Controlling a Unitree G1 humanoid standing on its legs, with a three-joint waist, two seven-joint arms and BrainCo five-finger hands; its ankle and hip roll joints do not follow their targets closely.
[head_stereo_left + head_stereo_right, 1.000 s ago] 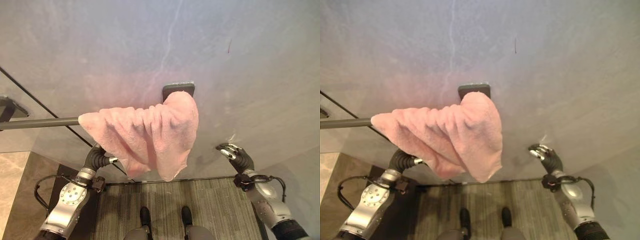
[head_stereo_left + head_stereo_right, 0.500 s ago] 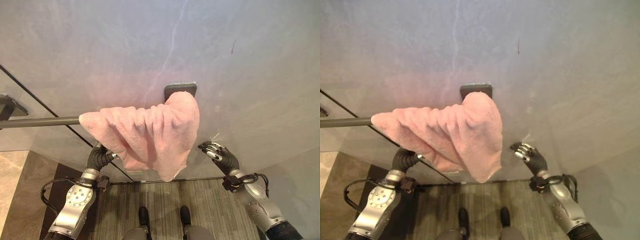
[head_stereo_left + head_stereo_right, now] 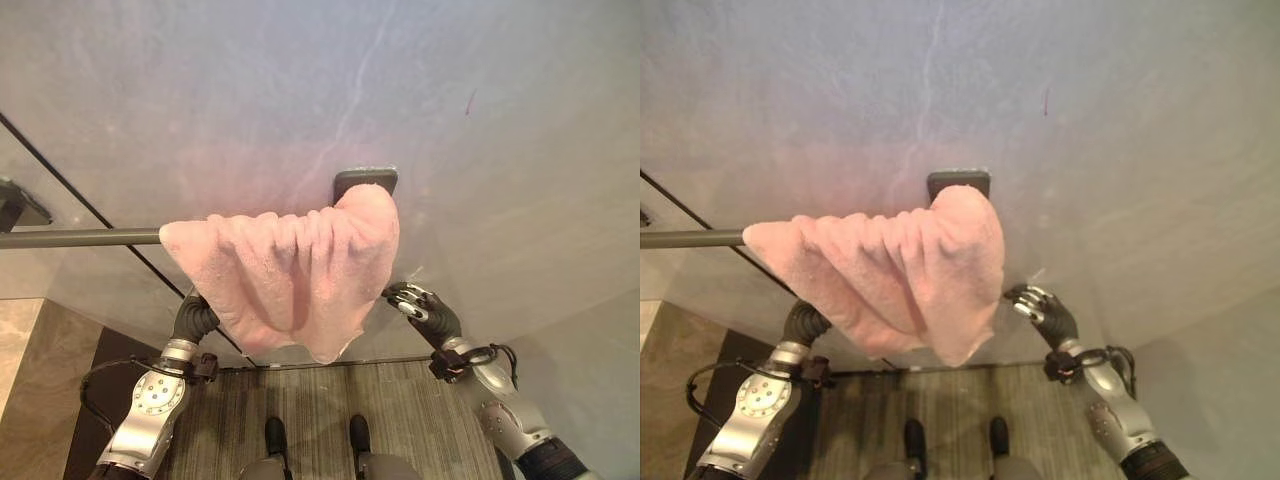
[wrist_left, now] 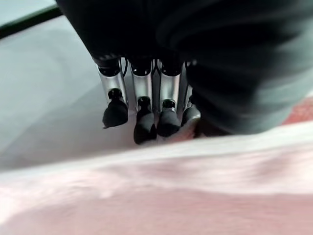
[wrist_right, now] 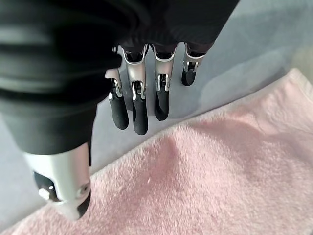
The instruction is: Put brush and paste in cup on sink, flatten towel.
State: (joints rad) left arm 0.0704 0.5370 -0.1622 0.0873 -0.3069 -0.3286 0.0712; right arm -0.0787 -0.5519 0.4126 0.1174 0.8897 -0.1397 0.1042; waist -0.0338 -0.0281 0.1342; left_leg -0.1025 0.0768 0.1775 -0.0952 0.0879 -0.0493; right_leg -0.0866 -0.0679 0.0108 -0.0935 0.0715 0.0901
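Observation:
A pink towel (image 3: 290,270) hangs bunched in folds over a grey rail (image 3: 80,237), just below a dark wall bracket (image 3: 365,180). My left hand (image 3: 195,318) reaches up behind the towel's lower left corner. In the left wrist view its fingers (image 4: 142,112) curl down onto the towel's edge (image 4: 171,186), with the thumb hidden. My right hand (image 3: 425,310) is open beside the towel's lower right edge. In the right wrist view its fingers (image 5: 139,105) spread over the wall, and its thumb lies just over the towel (image 5: 205,181).
A grey marbled wall (image 3: 300,80) stands behind the rail. A dark thin line (image 3: 60,180) runs slanting down the wall at the left. Below lie a striped grey floor mat (image 3: 320,400) and beige tile (image 3: 15,380) at the far left.
My right hand has moved left and up from open wall to the towel's right edge. The left hand has stayed under the towel's left corner. The camera has shifted a little.

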